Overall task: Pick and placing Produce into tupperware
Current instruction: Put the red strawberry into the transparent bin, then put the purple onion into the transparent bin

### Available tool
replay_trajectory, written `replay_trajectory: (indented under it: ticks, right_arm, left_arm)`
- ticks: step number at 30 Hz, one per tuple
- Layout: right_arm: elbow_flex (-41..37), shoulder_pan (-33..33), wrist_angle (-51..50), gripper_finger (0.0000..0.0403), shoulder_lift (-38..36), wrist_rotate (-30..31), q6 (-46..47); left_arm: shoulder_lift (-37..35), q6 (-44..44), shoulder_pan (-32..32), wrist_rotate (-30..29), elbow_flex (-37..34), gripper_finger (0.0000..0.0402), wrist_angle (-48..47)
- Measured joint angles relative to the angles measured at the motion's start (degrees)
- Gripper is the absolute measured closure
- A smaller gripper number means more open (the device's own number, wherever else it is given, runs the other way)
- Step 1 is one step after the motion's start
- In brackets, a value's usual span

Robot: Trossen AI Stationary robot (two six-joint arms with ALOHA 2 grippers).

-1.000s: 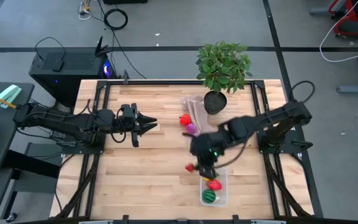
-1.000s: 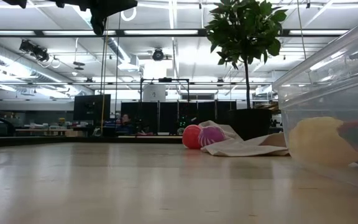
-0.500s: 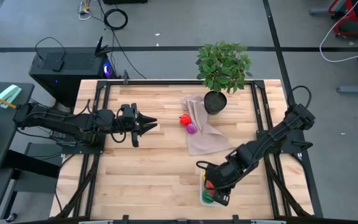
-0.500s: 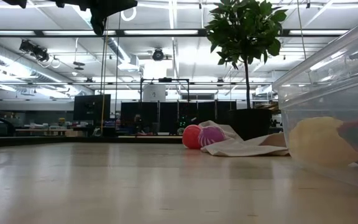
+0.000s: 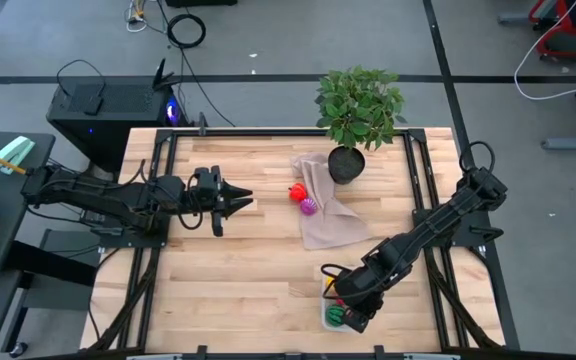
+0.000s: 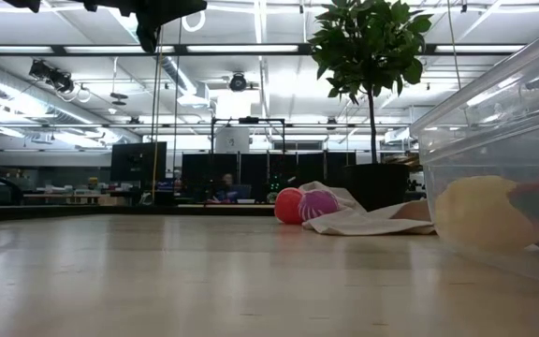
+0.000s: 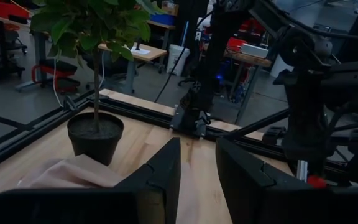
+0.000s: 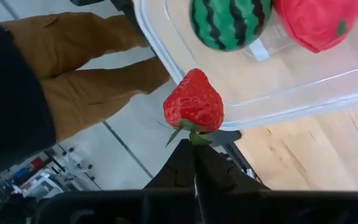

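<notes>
Right wrist view shows me a red strawberry (image 8: 193,102) pinched by its green stem between my right gripper (image 8: 193,144) fingers, which are closed together on it. The strawberry hangs over the clear tupperware (image 8: 278,99). Inside the tupperware I see a striped green watermelon (image 8: 230,22) and a red fruit (image 8: 319,22) side by side.

From the high view, the tupperware (image 5: 354,322) sits at the near edge of the table (image 5: 228,270), toward the right corner, with my right gripper (image 5: 340,300) stretched low over it.

A red ball (image 5: 296,193) and a magenta ball (image 5: 308,207) lie touching each other near the middle of the table, at the edge of a beige cloth (image 5: 328,225). A potted plant (image 5: 359,110) stands at the far edge, just behind the cloth.

My left gripper (image 5: 240,197) hovers over the left half of the table, well apart from everything; its fingers (image 7: 166,171) stand slightly apart and hold nothing.

A person in tan trousers (image 8: 86,68) stands beside the table.
</notes>
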Motion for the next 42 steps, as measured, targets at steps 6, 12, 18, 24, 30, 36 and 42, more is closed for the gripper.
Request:
replay_trajectory:
  ticks: [6, 12, 18, 24, 30, 36, 42]
  right_arm:
    - [-0.08, -0.05, -0.11, 0.0402, 0.00, -0.84, 2.81]
    - [-0.08, -0.05, -0.14, 0.0393, 0.00, -1.08, 4.44]
    - [-0.08, -0.03, -2.10, 0.0339, 0.00, -0.80, 6.62]
    - [-0.08, -0.30, -2.73, 0.0290, 0.00, 0.59, 7.05]
    - [-0.08, -1.08, -2.73, 0.0274, 0.00, 5.91, 5.39]
    - [-0.08, -3.97, -3.87, 0.0279, 0.00, 19.91, -1.56]
    - [-0.08, -9.95, -5.32, 0.0271, 0.00, 27.87, -14.22]
  left_arm:
    - [0.00, 0.92, 0.00, -0.02, 0.00, 0.0294, 0.02]
    - [0.00, 0.93, 0.00, -0.02, 0.00, 0.0294, 0.00]
    - [0.00, 0.92, 0.00, -0.02, 0.00, 0.0294, 0.00]
    - [0.00, 0.90, 0.00, -0.02, 0.00, 0.0294, 0.00]
    - [0.00, 0.88, 0.00, -0.02, 0.00, 0.0294, 0.00]
    - [0.00, 0.88, 0.00, -0.02, 0.00, 0.0294, 0.02]
    - [0.00, 0.88, 0.00, -0.02, 0.00, 0.0294, 0.00]
